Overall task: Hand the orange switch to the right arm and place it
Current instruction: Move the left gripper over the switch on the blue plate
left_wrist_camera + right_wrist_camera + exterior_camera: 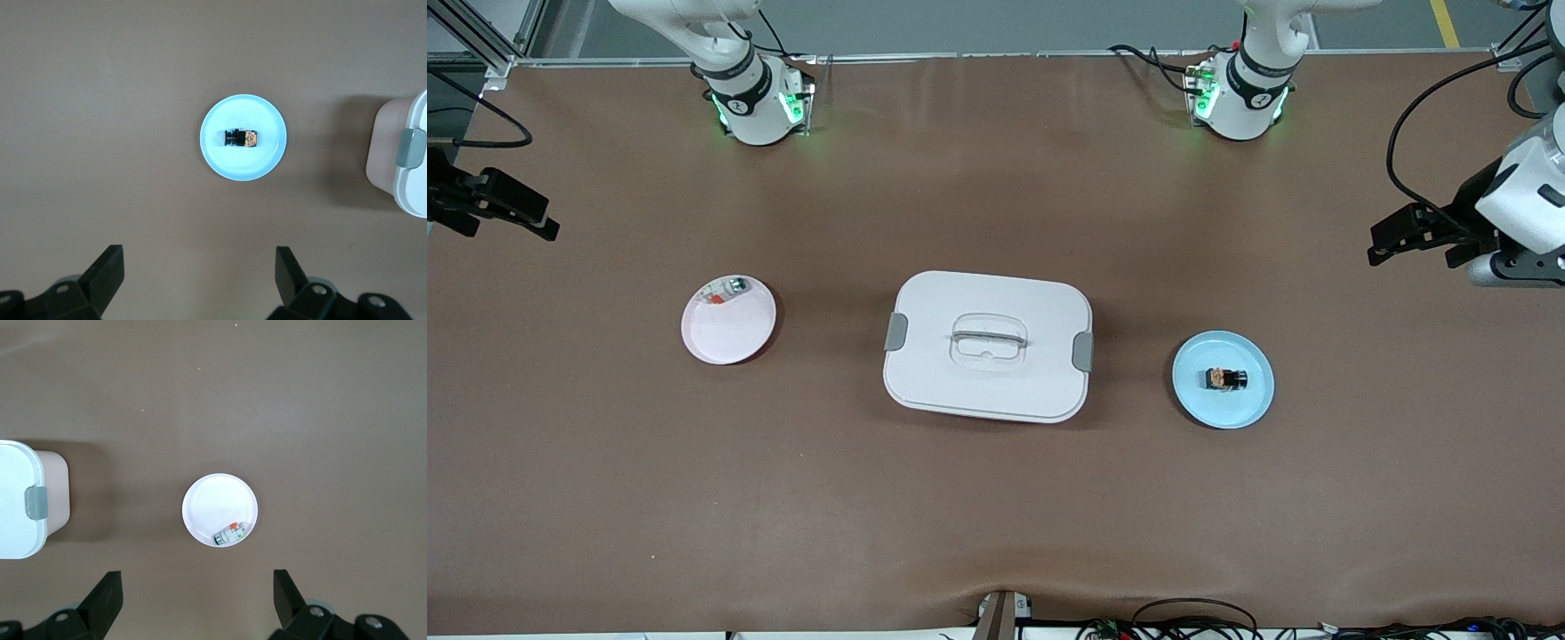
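Observation:
The orange switch (1225, 379), a tiny black block with an orange face, lies on its side in the middle of a light blue plate (1199, 402) toward the left arm's end of the table. The left wrist view shows the switch (241, 138) on that plate (220, 157). My left gripper (1409, 253) hangs high over the bare table at the left arm's end, open and empty (199, 267). My right gripper (507, 227) hovers over the right arm's end, also open and empty (197, 590).
A white lidded box (960, 382) with grey latches sits mid-table between the plates. A pale pink plate (725, 338) toward the right arm's end holds a small whitish part (729, 286) with red-orange and green bits. Cables lie along the table edges.

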Controlling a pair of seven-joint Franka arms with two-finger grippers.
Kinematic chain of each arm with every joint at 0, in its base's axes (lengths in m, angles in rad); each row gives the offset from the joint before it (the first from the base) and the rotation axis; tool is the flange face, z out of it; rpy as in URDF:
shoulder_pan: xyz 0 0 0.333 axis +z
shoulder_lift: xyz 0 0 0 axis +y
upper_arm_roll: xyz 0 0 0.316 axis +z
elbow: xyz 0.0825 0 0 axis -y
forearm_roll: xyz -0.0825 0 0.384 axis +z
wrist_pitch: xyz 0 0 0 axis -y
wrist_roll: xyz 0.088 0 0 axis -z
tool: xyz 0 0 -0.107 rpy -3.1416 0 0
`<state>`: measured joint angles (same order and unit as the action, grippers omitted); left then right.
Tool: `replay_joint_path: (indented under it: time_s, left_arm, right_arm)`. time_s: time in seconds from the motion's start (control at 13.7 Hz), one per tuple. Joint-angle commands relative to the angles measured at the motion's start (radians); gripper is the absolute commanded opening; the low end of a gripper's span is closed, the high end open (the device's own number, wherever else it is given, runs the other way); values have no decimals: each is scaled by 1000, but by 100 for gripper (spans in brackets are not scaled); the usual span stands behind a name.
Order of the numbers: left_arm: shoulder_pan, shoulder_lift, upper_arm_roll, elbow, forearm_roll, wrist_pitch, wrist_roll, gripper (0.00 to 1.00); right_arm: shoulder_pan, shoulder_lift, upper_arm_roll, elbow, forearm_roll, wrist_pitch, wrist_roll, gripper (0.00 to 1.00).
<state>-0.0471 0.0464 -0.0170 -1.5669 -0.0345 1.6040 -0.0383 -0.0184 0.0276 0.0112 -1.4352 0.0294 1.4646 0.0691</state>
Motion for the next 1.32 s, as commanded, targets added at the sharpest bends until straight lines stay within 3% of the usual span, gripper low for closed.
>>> replay_joint_path:
  time_s: [0.0,0.37,0.8,1.24]
  left_arm:
    - [1,21,0,-11,-10,-16,-2,100]
    - [-7,125,-1,-54,-8,20,-2,100]
    - [-17,179,-3,-240,-13,337,-2,100]
    - [-63,309,-3,-246,-15,485,-20,100]
  right_arm:
    - [12,-20,0,-19,10,3,-9,100]
    - [11,-20,0,-19,10,5,-11,100]
    - [11,-20,-2,-21,6,7,-12,100]
    - [11,-20,-2,-21,4,7,-63,100]
